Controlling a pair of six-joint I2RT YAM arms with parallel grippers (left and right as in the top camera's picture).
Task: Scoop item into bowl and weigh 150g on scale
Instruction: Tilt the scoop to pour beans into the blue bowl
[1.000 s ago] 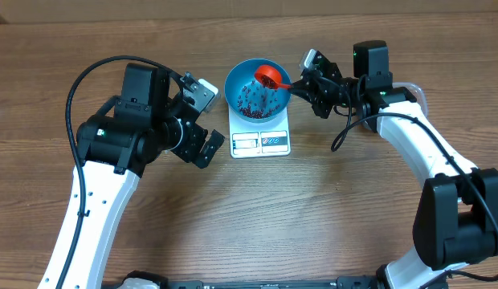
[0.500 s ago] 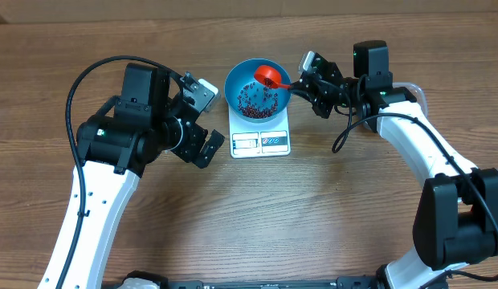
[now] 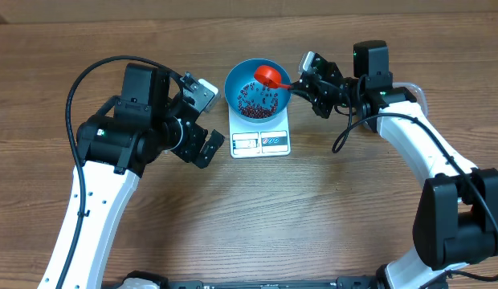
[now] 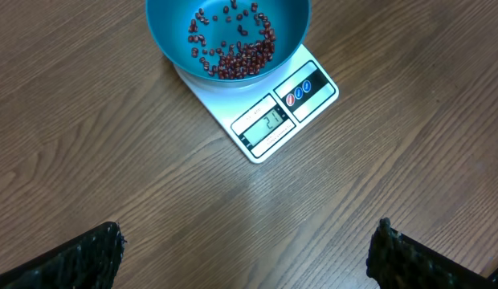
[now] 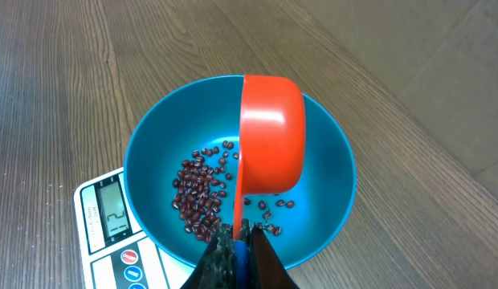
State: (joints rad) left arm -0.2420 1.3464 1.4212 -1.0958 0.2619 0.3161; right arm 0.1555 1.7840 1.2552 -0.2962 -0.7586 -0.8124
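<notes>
Red scoop [image 5: 271,132], clamped in the right gripper [image 5: 237,241], stays upended over the bowl [image 5: 323,207]; few beans [image 5: 197,197] added, likely more needed; left gripper [image 4: 245,257] gapes empty.

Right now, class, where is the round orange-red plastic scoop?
Overhead view: the orange-red plastic scoop hangs tipped over the round blue bowl on the white scale, held by the right gripper.
</notes>
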